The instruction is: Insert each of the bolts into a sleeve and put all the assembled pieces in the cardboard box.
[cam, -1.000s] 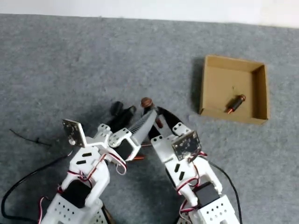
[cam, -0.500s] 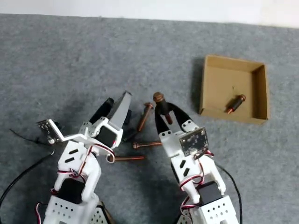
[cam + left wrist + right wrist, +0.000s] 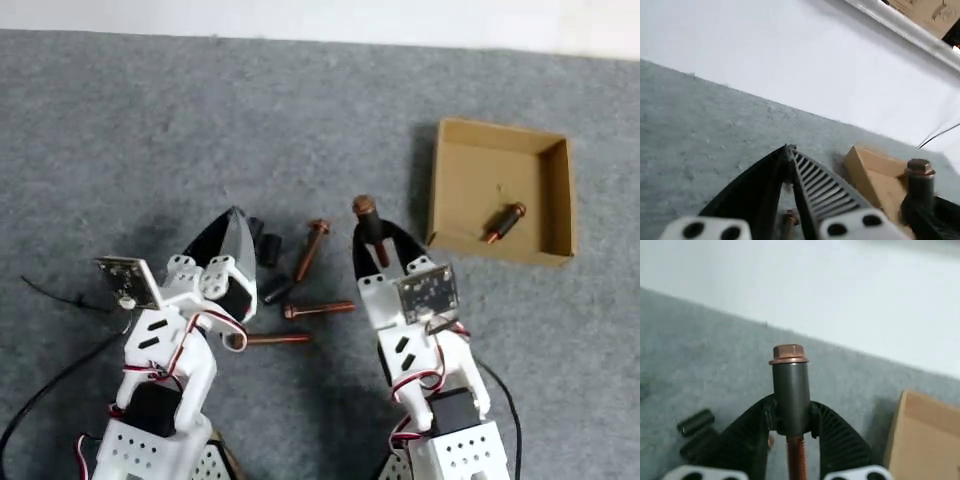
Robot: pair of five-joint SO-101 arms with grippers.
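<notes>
By the cardboard box (image 3: 480, 178), right gripper (image 3: 378, 240) tight around bolt-in-sleeve (image 3: 790, 385), seemingly upright.

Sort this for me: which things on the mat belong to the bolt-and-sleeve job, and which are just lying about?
Job: sleeved bolt in the right gripper; three loose bolts; loose sleeves; cardboard box, one assembled piece inside.
Lying about: thin black strand on the grey mat.

the bench (image 3: 150, 110) has a grey, felt-like top. beyond its far edge rises a plain white wall (image 3: 765, 45), with a pale ledge (image 3: 900, 27) higher up.
</notes>
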